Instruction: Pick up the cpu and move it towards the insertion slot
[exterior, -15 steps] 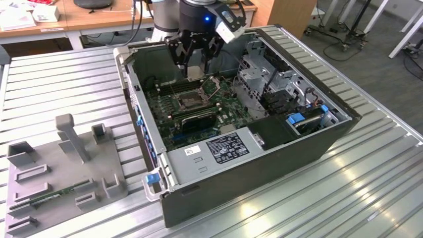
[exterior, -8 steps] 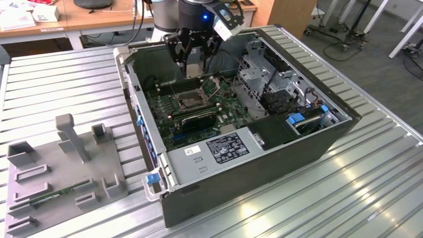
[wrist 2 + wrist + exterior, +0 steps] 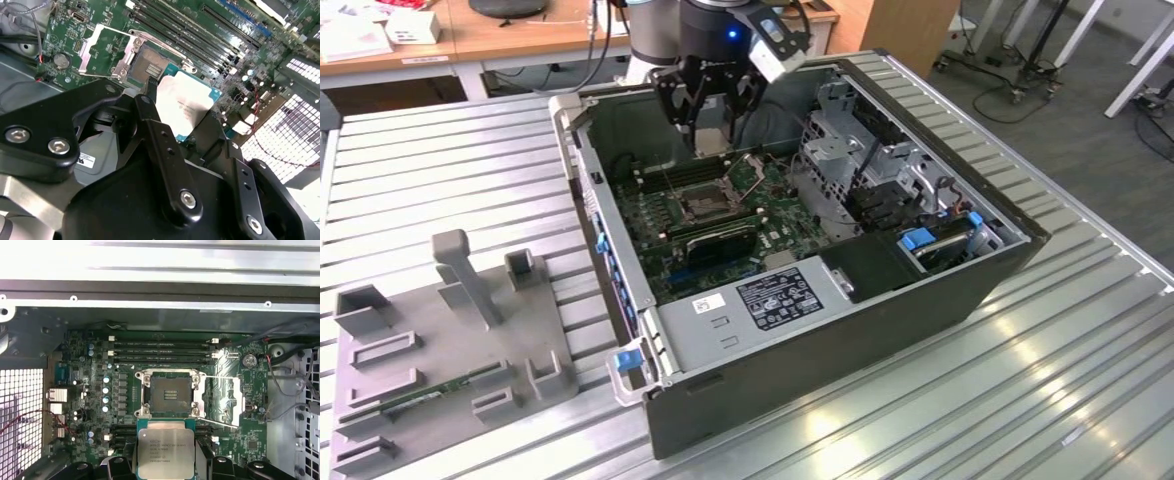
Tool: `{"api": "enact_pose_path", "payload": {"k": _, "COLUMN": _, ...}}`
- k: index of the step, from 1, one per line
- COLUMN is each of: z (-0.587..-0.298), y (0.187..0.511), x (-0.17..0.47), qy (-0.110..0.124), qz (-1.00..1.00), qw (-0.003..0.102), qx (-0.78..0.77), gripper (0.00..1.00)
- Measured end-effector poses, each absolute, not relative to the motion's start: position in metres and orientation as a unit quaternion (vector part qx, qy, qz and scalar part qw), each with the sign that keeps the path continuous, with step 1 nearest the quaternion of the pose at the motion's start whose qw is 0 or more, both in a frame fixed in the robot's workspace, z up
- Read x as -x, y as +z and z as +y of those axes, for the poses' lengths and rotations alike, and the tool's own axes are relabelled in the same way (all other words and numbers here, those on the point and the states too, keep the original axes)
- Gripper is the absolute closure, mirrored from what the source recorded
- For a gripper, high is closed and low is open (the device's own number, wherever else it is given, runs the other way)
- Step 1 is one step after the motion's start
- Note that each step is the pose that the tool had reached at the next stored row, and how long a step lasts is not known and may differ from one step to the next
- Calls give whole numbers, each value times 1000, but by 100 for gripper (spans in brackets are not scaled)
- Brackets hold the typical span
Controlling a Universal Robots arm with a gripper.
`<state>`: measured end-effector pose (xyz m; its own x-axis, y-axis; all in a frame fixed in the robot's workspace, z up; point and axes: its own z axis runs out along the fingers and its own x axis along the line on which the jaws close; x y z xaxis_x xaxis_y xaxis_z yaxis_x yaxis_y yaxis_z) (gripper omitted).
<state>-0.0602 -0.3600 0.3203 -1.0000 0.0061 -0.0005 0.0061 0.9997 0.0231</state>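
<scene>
Gripper (image 3: 708, 125): top centre of ext. view, over the open PC case (image 3: 987, 270); black fingers (image 3: 155, 135) closed onto the cpu, pinching its edges.
Cpu (image 3: 165, 452): held clear of the board; pale silvery top faces the camera, bottom centre in first wrist view, mid-frame in second wrist view (image 3: 184, 102). In ext. view a pale bit at the fingertips (image 3: 710, 140).
Insertion slot (image 3: 171, 394): centre of first wrist view, just above the cpu in frame; dark socket, shiny frame, uncovered. Upper centre-left in second wrist view (image 3: 145, 67); mid-board in ext. view (image 3: 700, 207).
Motherboard (image 3: 781, 225): green, inside the case, centre of ext. view.
Grey tray (image 3: 400, 400): lower left of ext. view, on the slatted table (image 3: 440, 170), well apart from the case.
</scene>
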Motion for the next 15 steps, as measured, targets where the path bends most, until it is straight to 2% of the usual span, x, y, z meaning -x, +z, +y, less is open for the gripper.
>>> {"api": "enact_pose_path", "payload": {"k": 15, "z": -349, "y": 318, "x": 58, "qy": 12, "qz": 1000, "qw": 0, "qx": -6, "gripper": 45}}
